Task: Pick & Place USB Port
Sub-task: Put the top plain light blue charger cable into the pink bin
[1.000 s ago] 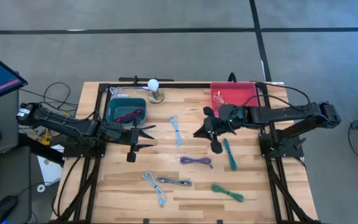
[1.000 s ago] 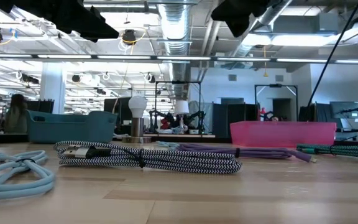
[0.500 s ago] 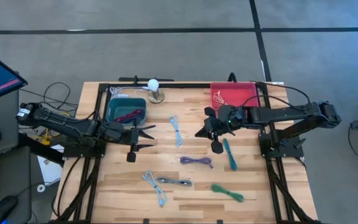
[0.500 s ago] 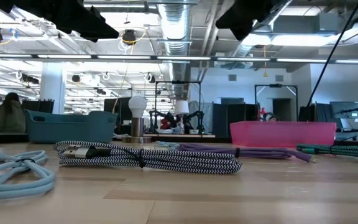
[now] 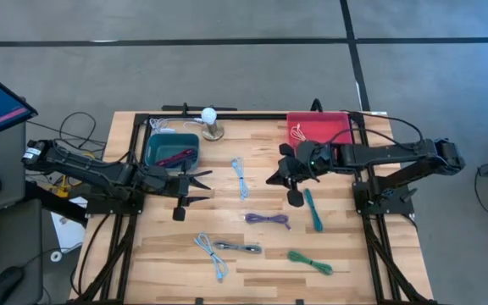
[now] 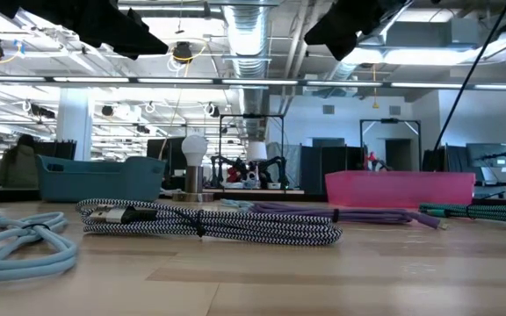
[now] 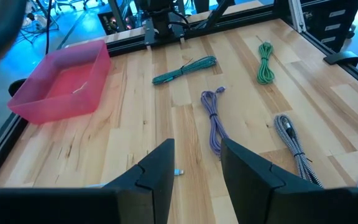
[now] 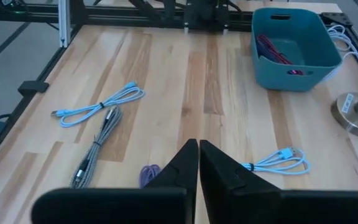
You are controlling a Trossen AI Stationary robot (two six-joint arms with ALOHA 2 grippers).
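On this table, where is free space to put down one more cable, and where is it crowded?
Free: the bare wood between the teal bin and the pink bin, and the near left corner below the left claw. Crowded: the near middle, around the purple cable and striped cable.

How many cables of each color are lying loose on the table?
Light blue cables: 2
Purple cable: 1
Teal cable: 1
Green cable: 1
Black-and-white braided cable: 1
Total: 6
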